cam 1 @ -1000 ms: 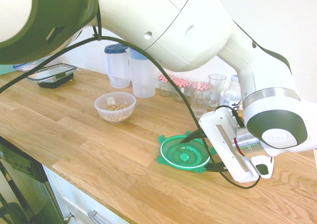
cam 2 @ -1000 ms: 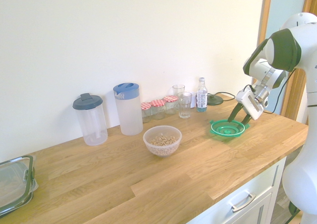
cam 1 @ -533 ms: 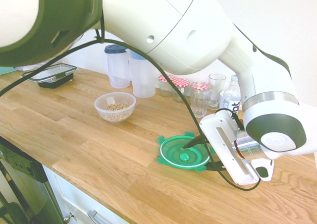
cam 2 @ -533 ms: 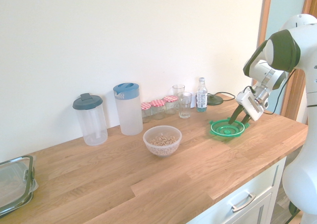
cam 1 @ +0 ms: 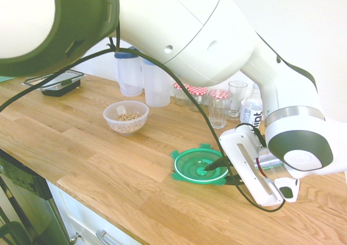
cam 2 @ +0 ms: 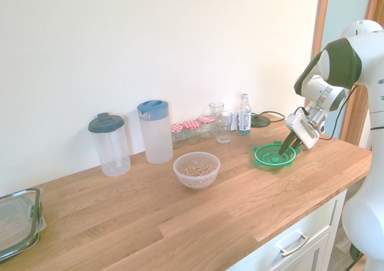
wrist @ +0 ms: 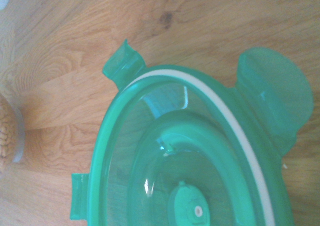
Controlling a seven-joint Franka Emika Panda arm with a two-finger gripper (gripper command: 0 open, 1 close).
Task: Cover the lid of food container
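Since a second ago we see the gripper [cam 1: 222,172] drawn in at the near rim of the lid [cam 1: 196,165], its fingers narrowed from a wide spread so one dark tip sits inside the dish and the other just outside the rim; whether they already pinch the rim we cannot tell. Taking the lid as our landmark and reading the first exterior view left to right: the food container [cam 1: 126,116], a clear bowl of beige grains, stands well to the lid's left and farther back, uncovered; the lid itself lies upside down on the wooden counter [cam 1: 81,158], not yet lifted; the white arm comes in from the lid's right, wrist tilted steeply down toward it. We judge the task barely begun: grasping, carrying across and seating the lid all remain.
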